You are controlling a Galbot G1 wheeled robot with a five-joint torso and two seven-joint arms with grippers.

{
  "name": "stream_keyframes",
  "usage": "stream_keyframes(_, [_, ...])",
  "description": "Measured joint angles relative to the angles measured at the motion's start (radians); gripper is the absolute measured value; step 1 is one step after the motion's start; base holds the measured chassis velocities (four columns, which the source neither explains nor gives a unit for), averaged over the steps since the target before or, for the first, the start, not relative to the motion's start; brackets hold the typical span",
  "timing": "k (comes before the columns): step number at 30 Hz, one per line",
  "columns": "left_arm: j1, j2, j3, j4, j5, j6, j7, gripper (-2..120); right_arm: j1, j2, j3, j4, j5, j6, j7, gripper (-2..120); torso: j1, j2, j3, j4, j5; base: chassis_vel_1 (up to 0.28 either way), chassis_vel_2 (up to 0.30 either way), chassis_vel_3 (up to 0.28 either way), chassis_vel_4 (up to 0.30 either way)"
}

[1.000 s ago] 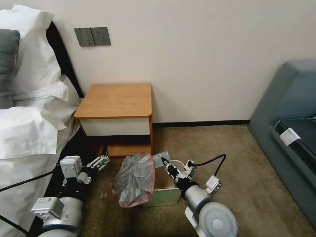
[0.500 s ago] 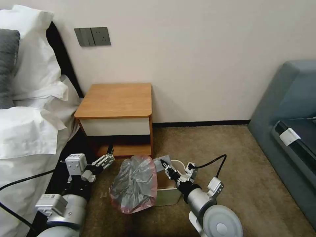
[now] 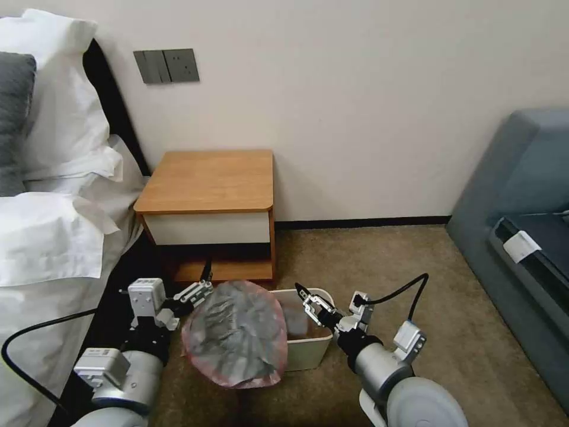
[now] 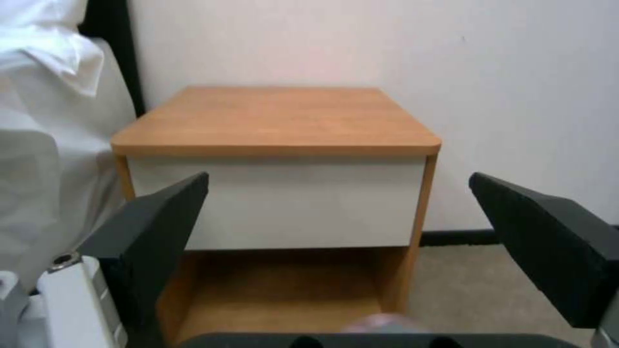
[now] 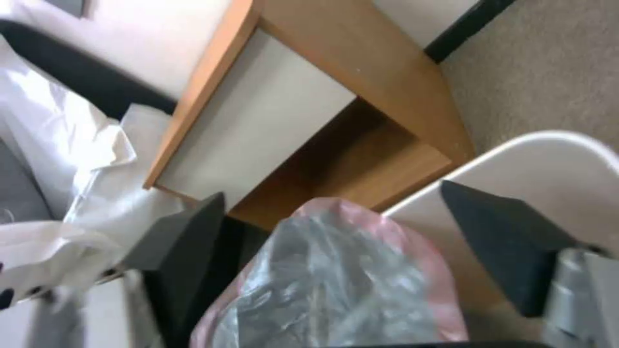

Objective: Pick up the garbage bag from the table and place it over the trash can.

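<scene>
Lay low centre: garbage bag (image 3: 236, 339) draped half over trash can (image 3: 308, 353), between both grippers. Left gripper (image 3: 198, 292) beside the bag, spread wide; right gripper (image 3: 313, 304) likewise unclenched, empty.

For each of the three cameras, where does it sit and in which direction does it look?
Head view: high on the robot, looking down at the table, garbage bag and trash can; both arms show.
Left wrist view: low, facing the table's front; left gripper open.
Right wrist view: above the trash can, tilted toward the bag; right gripper open.
All three views share the table.
</scene>
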Motion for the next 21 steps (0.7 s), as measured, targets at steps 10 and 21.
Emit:
stream_keyframes(10, [0.012, 0.01, 0.073, 0.049, 0.098, -0.002, 0.005, 100, 0.013, 0.012, 0.043, -0.004, 0.019, -0.003, 0.0, 100, 0.0, 0.0, 0.0, 0.0, 0.0001, 0.0, 0.0, 0.0, 0.0])
stream_keyframes(21, [-0.014, 0.069, 0.198, 0.141, 0.067, 0.022, -0.005, 100, 0.015, 0.006, 0.082, 0.0, 0.043, -0.015, 0.014, 100, 0.0, 0.0, 0.0, 0.0, -0.0001, 0.0, 0.0, 0.0, 0.0])
